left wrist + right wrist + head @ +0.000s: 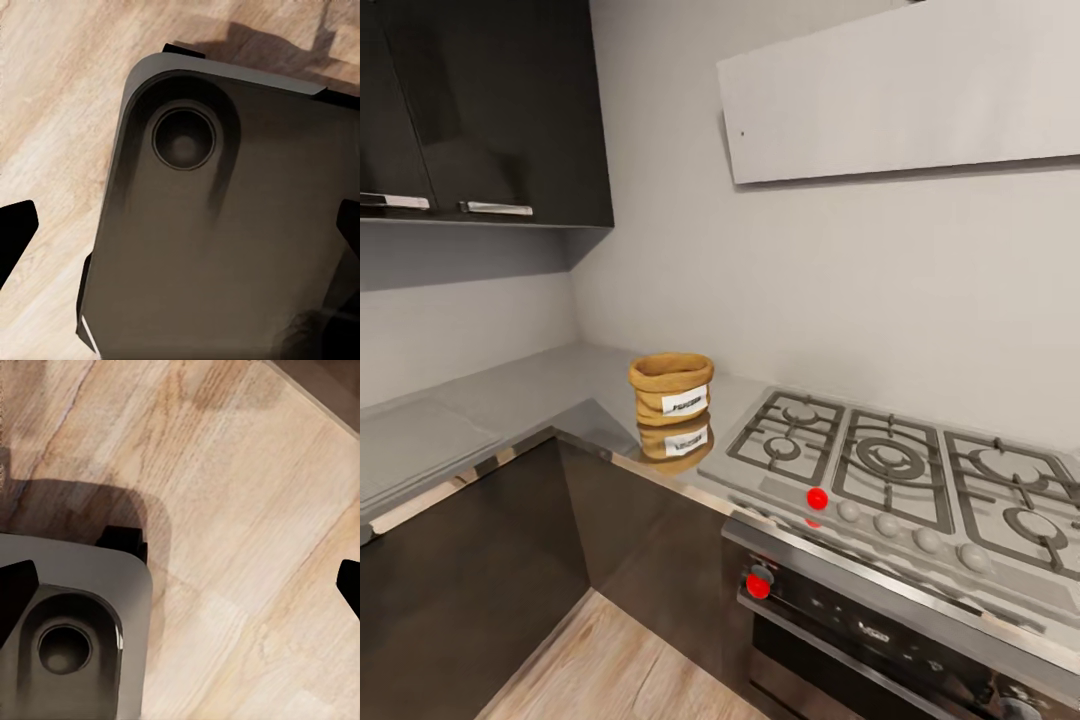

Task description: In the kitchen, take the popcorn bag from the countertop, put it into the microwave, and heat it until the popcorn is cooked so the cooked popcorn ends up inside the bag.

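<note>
Grippers, left and right, spread wide above wooden floor, holding nothing; popcorn bag upright on countertop

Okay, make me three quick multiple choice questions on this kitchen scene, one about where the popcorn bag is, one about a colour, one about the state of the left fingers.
1. Where does the popcorn bag stand?
A. On the countertop beside the gas hob
B. On the floor
C. On a burner

2. What colour is the bag's label?
A. Blue
B. White
C. Green

3. How are the left fingers?
A. Clamped on the bag
B. Closed, empty
C. Spread apart, empty

Answers: 1 A, it sits upright left of the hob. 2 B, a white patch on its front. 3 C, dark tips sit at opposite edges, nothing between.
</note>
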Tool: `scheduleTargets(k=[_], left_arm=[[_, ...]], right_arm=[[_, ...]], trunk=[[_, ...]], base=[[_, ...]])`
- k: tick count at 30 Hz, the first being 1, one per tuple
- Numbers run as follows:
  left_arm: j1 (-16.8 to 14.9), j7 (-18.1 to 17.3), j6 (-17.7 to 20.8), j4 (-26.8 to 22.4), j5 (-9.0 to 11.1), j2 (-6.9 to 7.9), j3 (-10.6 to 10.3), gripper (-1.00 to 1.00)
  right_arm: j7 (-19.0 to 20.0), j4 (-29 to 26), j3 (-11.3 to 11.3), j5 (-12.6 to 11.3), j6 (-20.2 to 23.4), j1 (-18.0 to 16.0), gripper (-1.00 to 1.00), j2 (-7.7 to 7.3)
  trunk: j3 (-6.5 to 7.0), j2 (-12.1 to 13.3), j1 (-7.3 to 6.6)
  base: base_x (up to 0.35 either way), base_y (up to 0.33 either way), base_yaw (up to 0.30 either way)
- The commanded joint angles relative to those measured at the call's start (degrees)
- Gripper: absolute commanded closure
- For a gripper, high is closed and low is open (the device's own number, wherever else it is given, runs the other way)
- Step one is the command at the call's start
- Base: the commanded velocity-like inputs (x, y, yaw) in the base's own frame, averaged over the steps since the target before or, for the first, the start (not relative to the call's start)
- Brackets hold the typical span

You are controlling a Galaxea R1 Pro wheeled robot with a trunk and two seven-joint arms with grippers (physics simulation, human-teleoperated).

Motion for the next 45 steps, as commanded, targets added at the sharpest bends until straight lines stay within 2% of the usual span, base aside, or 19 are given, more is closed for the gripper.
scheduleTargets(k=[1,4,15,45], left_arm=[[0.02,0.02,-0.08,-0.07,0.04,-0.03,0.43,-1.00],[0.02,0.04,-0.08,-0.07,0.04,-0.05,0.40,-1.00],[0.02,0.04,-0.19,-0.13,0.04,0.05,0.43,-1.00],[0.02,0.00,-0.08,-0.12,0.04,0.13,0.43,-1.00]], right_arm=[[0.14,0.18,-0.48,0.56,-0.33,-0.08,-1.00,-0.01],[0.22,0.18,-0.47,0.61,-0.34,-0.08,-1.00,-0.04],[0.28,0.18,-0.47,0.53,-0.30,-0.08,-1.00,-0.15],[0.37,0.18,-0.46,0.53,-0.25,-0.08,-1.00,-0.19]], trunk=[[0.14,0.38,-0.23],[0.68,1.59,-0.89],[0.68,1.59,-0.89],[6.06,13.62,-7.47]], base=[[0.000,0.000,0.000],[0.000,0.000,0.000],[0.000,0.000,0.000],[0.000,0.000,0.000]])
